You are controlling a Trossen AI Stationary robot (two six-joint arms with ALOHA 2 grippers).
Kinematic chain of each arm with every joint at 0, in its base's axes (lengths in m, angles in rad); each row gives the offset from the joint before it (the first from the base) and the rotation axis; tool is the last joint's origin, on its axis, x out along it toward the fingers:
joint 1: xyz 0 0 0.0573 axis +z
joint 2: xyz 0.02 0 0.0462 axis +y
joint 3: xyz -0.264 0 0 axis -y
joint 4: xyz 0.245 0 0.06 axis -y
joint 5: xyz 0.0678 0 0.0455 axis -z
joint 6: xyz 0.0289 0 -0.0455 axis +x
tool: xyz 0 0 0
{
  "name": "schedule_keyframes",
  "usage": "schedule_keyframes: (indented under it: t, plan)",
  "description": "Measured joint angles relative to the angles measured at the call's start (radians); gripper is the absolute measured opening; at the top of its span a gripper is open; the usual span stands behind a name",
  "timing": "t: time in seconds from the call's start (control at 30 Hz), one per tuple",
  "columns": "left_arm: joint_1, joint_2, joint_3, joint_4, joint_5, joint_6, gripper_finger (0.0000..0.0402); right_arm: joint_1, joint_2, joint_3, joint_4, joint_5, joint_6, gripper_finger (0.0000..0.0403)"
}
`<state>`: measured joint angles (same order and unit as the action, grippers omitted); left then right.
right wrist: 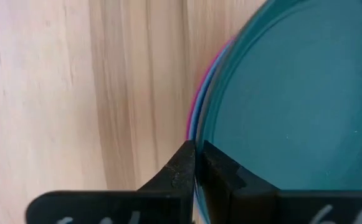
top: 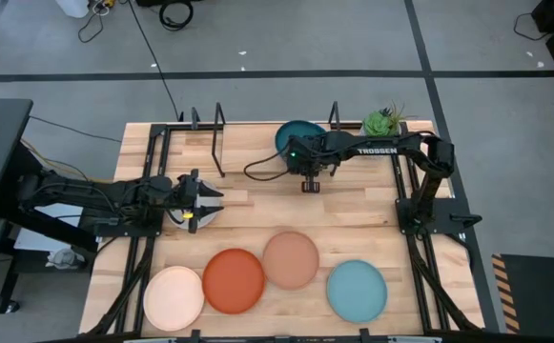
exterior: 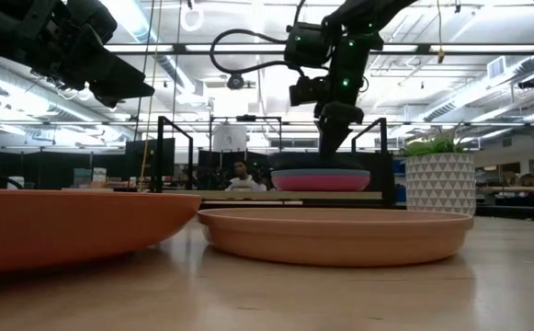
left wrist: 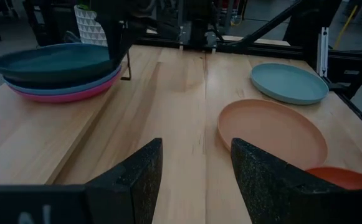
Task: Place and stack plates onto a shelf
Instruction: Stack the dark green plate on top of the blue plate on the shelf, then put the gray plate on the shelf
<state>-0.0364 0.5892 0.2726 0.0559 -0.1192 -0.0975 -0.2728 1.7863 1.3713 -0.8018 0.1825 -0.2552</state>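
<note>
A stack of three plates stands on the shelf (top: 221, 143): the dark teal plate (top: 296, 133) on top, with a blue and a pink plate (exterior: 322, 181) under it. My right gripper (right wrist: 196, 152) points down at the stack's near edge, shut on the dark teal plate's rim. My left gripper (left wrist: 196, 152) is open and hovers above the grey-white plate (top: 203, 217) at the table's left. The tan plate (top: 291, 258), orange plate (top: 234, 279), cream plate (top: 174, 297) and light teal plate (top: 358, 290) lie flat along the near side. My right gripper pinches the dark teal plate's rim (right wrist: 200, 127) at its near edge, one finger outside the rim and one over the plate's inside. The fingers come from above, pointing down. The plate lies level on the blue and pink plates.
A potted green plant (top: 383, 122) stands at the shelf's right end, close to the stack. Black upright posts (exterior: 161, 152) frame the shelf. Bare wood lies between the shelf and the near row of plates. A person (exterior: 239, 175) sits in the room beyond the table.
</note>
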Motion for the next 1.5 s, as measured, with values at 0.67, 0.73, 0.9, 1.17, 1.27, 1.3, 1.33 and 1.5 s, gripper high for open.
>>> schedule_keyframes:
  t: [0.67, 0.73, 0.9, 1.17, 1.27, 1.3, 1.33, 1.5]
  plan:
    - [-0.001, 0.006, 0.000, -0.013, 0.121, -0.117, 0.0196, 0.112, 0.000, 0.018, 0.079, 0.069, 0.049, 0.0106]
    - [-0.001, 0.014, 0.000, -0.032, 0.120, -0.133, 0.0196, 0.134, 0.000, 0.018, 0.104, 0.034, 0.055, 0.0106]
    - [-0.001, 0.074, 0.000, -0.107, 0.063, -0.161, 0.0196, 0.192, 0.000, -0.005, 0.199, 0.000, 0.050, 0.0106]
    - [-0.001, 0.202, -0.001, -0.202, 0.012, -0.302, 0.0196, 0.238, 0.000, -0.094, 0.307, 0.005, 0.054, 0.0106]
    - [-0.001, 0.259, -0.001, -0.226, -0.013, -0.362, 0.0196, 0.252, 0.000, -0.116, 0.346, 0.005, 0.054, 0.0106]
    - [-0.001, 0.277, -0.001, -0.240, -0.021, -0.378, 0.0196, 0.257, 0.000, -0.124, 0.352, 0.005, 0.055, 0.0106]
    - [-0.001, 0.299, 0.002, -0.255, -0.032, -0.395, 0.0196, 0.262, 0.000, -0.130, 0.356, 0.005, 0.055, 0.0106]
    - [-0.001, 0.397, 0.055, -0.378, -0.119, -0.442, 0.0196, 0.281, 0.000, -0.134, 0.366, 0.006, 0.054, 0.0106]
